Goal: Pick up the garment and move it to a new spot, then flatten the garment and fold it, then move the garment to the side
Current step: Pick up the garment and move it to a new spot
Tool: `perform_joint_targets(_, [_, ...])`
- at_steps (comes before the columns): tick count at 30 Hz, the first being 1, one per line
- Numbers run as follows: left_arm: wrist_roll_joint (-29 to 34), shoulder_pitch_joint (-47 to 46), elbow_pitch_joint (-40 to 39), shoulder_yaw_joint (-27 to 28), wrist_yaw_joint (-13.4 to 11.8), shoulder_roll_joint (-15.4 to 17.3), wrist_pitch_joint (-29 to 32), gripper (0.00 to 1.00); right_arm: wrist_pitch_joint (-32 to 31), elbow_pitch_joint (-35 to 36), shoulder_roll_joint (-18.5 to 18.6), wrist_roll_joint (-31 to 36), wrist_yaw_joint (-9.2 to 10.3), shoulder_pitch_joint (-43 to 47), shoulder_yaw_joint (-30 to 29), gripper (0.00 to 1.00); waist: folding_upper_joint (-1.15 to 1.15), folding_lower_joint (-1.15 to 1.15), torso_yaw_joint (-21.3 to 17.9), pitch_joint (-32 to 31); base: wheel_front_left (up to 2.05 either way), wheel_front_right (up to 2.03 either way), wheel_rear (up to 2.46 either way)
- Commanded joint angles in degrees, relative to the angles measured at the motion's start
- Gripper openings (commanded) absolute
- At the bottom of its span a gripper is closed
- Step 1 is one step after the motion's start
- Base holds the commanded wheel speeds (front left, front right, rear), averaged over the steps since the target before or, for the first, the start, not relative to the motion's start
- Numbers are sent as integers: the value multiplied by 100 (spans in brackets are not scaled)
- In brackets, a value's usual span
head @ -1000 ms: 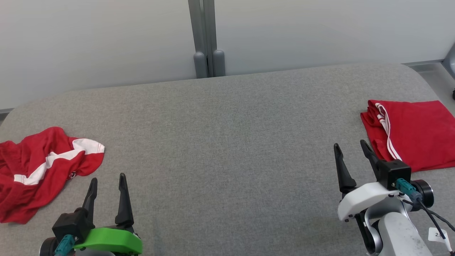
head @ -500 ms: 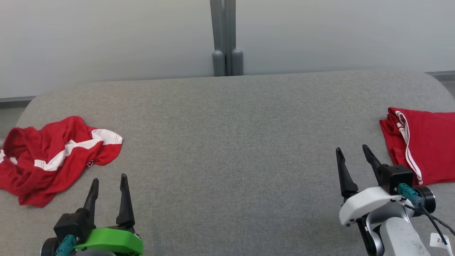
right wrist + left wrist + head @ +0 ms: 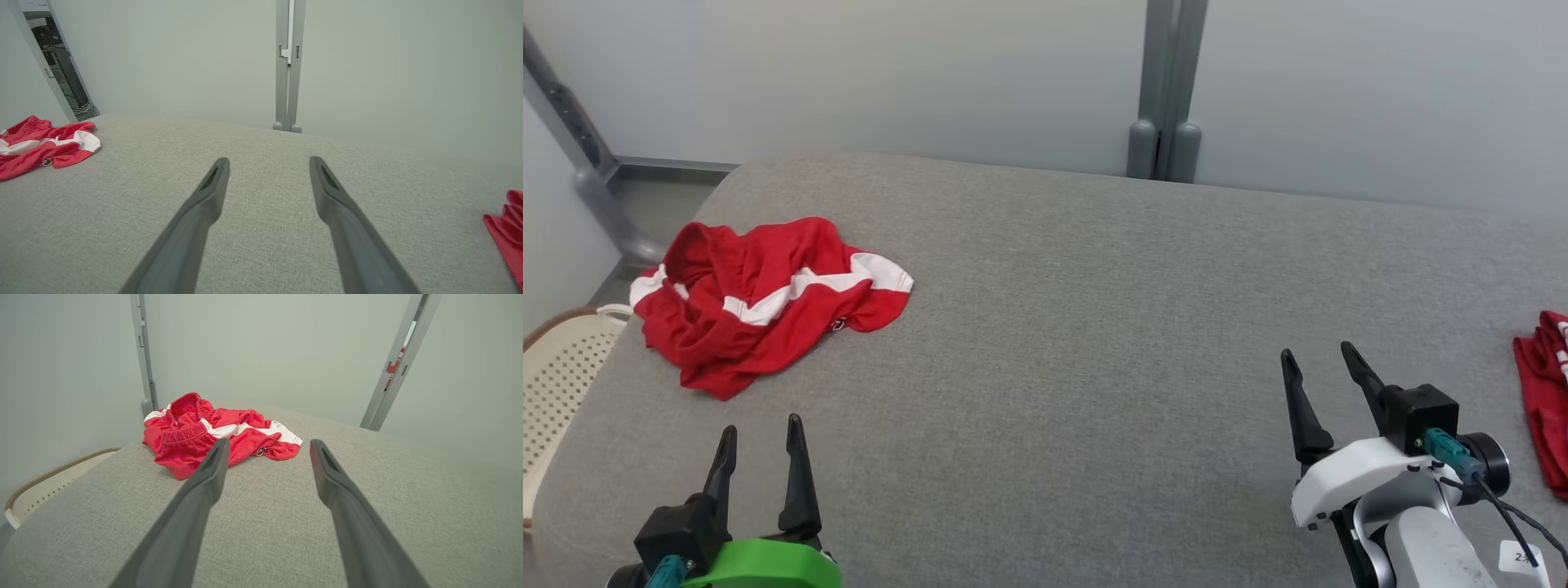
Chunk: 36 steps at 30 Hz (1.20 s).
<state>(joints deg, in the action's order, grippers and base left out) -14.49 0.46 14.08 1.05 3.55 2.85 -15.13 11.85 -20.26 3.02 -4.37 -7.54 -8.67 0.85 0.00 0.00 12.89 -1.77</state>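
Broadly, the grey cloth-covered tabletop [image 3: 1054,343] spreads out ahead of both tools. The garment [image 3: 760,302], which looks like red shorts with white stripes, lies crumpled in a heap ahead of the left tool [image 3: 760,425] and slightly to its left. It is well apart from that tool's fingertips and close to the tabletop's left edge. A folded red cloth [image 3: 1543,392] sits off to the right of the right tool [image 3: 1316,351], near it but not touching. A pale perforated basket [image 3: 556,367] shows beyond the tabletop's edge, to the left of the left tool. Both tools hover over the tabletop with their fingers spread wide and nothing between them.

From its slumped shape and soft creases, the garment is probably light, thin and limp. It should droop and trail when lifted rather than keep any form, and it is in no way fragile. A shallow pinch on one smooth layer could slip. The gathered waistband [image 3: 182,435], on the part of the heap facing the left tool, is thicker and ribbed, so it seems the surest place to bite. The white-striped hem [image 3: 882,273], on the side toward the right tool, is thinner and would suit a second hold for spreading.
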Motion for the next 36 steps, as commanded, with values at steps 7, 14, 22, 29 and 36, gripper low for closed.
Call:
perform_joint_targets(7, [16, 140, -33, 147, 31, 11, 0, 100, 15, -45, -2, -84, 11, 72, 96, 100, 0, 0, 727, -50, 0, 0, 0])
perform_joint_targets(14, [72, 169, -51, 187, 53, 11, 0, 100, 42, -86, -4, -132, 11, 93, 121, 100, 0, 0, 974, -80, 0, 0, 0])
perform_joint_targets(22, [97, 184, -65, 235, 57, 10, 1, 100, 61, -114, -6, -195, 11, 60, 174, 100, 0, 0, 1074, -70, 0, 0, 0])
perform_joint_targets(29, [18, 177, -82, 277, 23, 10, 1, 100, 18, -101, -5, -188, 11, 11, 228, 100, 0, 0, 949, 17, 0, 0, 0])
perform_joint_targets(36, [-145, -323, 329, 193, -19, 10, 1, 100, -102, 34, 38, -67, 11, -133, 291, 100, 0, 0, 784, 257, 0, 0, 0])
